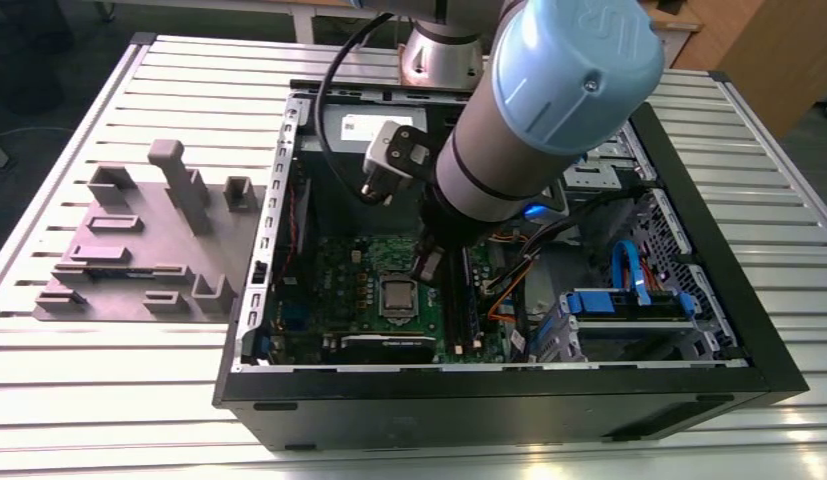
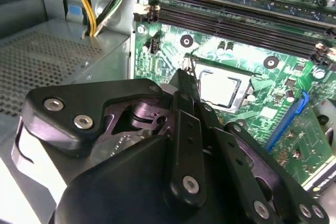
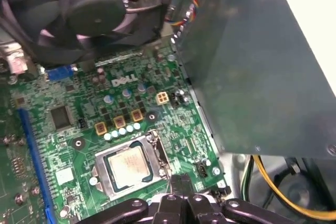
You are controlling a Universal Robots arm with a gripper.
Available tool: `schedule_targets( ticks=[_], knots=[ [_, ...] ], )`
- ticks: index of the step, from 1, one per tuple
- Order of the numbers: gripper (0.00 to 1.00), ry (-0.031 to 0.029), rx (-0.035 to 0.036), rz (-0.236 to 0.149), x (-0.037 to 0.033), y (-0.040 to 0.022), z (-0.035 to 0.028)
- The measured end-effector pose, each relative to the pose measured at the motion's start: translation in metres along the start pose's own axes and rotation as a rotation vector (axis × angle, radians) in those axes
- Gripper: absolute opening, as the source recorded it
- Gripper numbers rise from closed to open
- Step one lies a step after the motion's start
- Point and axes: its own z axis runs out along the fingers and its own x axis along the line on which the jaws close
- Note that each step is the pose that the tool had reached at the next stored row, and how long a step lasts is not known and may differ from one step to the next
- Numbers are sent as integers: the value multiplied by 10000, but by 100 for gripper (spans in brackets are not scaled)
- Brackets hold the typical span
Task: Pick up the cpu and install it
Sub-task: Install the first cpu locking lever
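I am down inside the computer case [image 1: 733, 330]. It lies on its side with the open side up, so I can reach in from above.

The cpu [image 3: 127, 164] is not in my grip. It lies flat in its socket [image 3: 157, 142] on the green board [image 3: 63, 129], shiny side up. A metal frame goes around it. I think that is to keep the chip from sliding. I cannot tell if the frame is locked down.

My jaws are pressed together and hold nothing. Together they make one thin tip, and I think that helps me fit in this tight spot. In the first wrist view my gripper [image 3: 181, 181] is just beside the socket's edge, near a thin metal bar. I cannot tell if I touch it.

In the exterior view, if the cpu is the middle of a clock, my gripper is at about 1 o'clock. From the case, the grey tray [image 1: 133, 275] is at 9 o'clock, out on the table [image 1: 106, 400].
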Motion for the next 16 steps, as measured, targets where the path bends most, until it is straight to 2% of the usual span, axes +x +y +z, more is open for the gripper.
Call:
schedule_targets(
  ticks=[3,6,10,12,13,16],
  knots=[
    [10,47,4,-103,0,-1,0],
    [10,47,37,-115,0,-2,-1],
    [10,14,136,-161,0,-3,-1],
    [10,46,196,-195,-1,-2,-2],
    [10,109,238,-211,-2,-2,-1],
    [10,442,330,-306,-2,-2,0]
  ],
)
